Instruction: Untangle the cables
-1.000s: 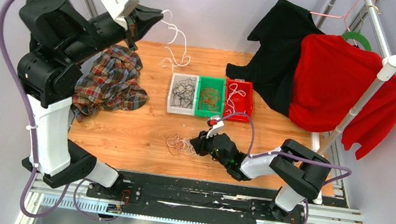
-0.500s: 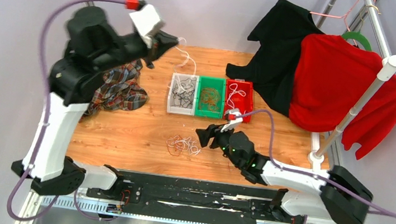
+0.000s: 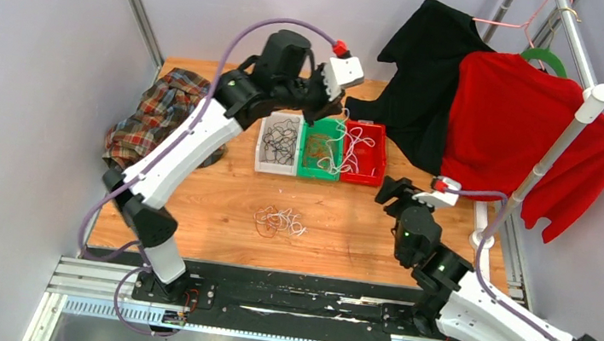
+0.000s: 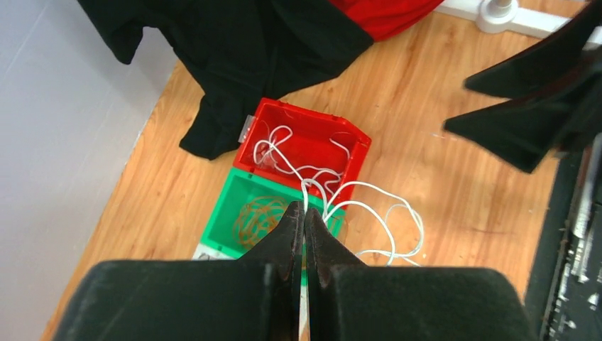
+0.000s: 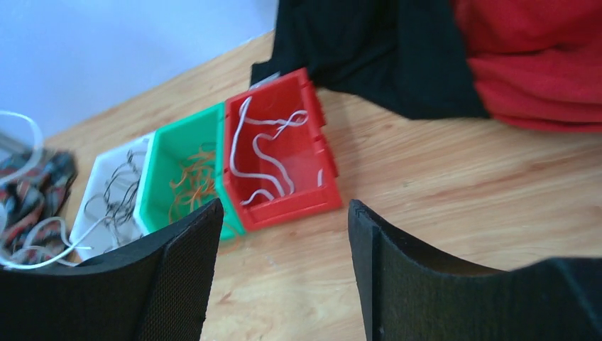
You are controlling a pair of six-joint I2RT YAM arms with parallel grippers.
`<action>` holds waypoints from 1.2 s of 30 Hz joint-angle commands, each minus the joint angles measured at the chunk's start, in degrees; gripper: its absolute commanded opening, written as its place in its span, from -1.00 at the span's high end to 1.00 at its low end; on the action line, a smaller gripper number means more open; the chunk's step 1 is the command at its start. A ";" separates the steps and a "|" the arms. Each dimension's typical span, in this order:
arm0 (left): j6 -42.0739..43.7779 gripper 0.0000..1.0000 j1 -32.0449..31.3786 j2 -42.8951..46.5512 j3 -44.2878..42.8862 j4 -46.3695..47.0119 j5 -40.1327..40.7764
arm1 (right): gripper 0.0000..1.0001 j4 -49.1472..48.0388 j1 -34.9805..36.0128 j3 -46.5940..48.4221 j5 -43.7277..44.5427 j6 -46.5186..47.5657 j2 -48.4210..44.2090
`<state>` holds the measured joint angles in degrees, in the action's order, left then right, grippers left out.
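Nearest us, a small tangle of pale and orange cables lies loose on the worktop, well apart from both arms. We judge it to be the sorting not yet done.

To its right, the right fingers stand apart and hold nothing. They hover over bare wood near the red bin and face the row of bins, probably parked clear of the other arm.

Further back, three bins sit touching in a row, one per colour. The white bin holds black cables, the green bin orange cables, and the red bin white ones.

Above the green and red bins, the left fingers are pressed together on a white cable. It hangs in loops, some trailing into the red bin and some over the green one. We take it the cable is held high so its slack clears the rims. It seems to need a shift toward the red bin before release, or part may land among the orange.

Farthest back lie a plaid cloth on the left and black and red garments on the right.
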<state>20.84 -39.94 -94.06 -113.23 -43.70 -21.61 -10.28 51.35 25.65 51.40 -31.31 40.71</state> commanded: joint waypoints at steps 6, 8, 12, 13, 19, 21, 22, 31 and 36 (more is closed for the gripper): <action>8.60 0.99 -0.84 -14.14 -10.25 0.43 7.88 | -0.27 10.37 -5.71 -1.39 5.79 -2.60 -5.03; 9.77 0.99 -0.84 -15.60 -10.44 0.77 8.53 | -0.26 10.78 -5.83 -1.44 5.90 -2.91 -4.54; 8.08 0.99 -0.84 -17.97 -11.66 2.18 5.85 | -0.25 10.81 -6.31 -1.83 5.20 -4.12 -3.38; 7.20 0.99 -0.84 -18.75 -12.82 2.17 4.60 | -0.25 10.77 -6.48 -1.75 5.04 -4.24 -3.03; 4.97 0.99 -1.77 -23.54 -20.07 3.10 0.21 | -0.23 10.78 -7.27 -1.82 4.12 -4.82 -2.34; 4.73 0.99 -1.97 -24.27 -20.15 4.61 -0.27 | -0.22 10.85 -7.48 -1.86 4.06 -4.81 -2.51; 4.87 0.99 -2.06 -24.74 -20.03 5.20 -0.03 | -0.22 10.89 -7.54 -2.08 4.12 -4.81 -2.68; 6.21 0.99 -2.49 -31.58 -18.08 8.18 2.39 | -0.18 11.18 -8.60 -2.52 4.34 -4.39 -4.48; 6.44 0.99 -3.10 -35.83 -18.38 11.38 3.06 | -0.16 11.17 -8.86 -2.70 3.89 -4.34 -3.92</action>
<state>26.59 -42.04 -127.57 -131.44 -36.47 -19.14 0.40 43.53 23.81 54.46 -34.94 36.75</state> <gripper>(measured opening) 0.011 0.587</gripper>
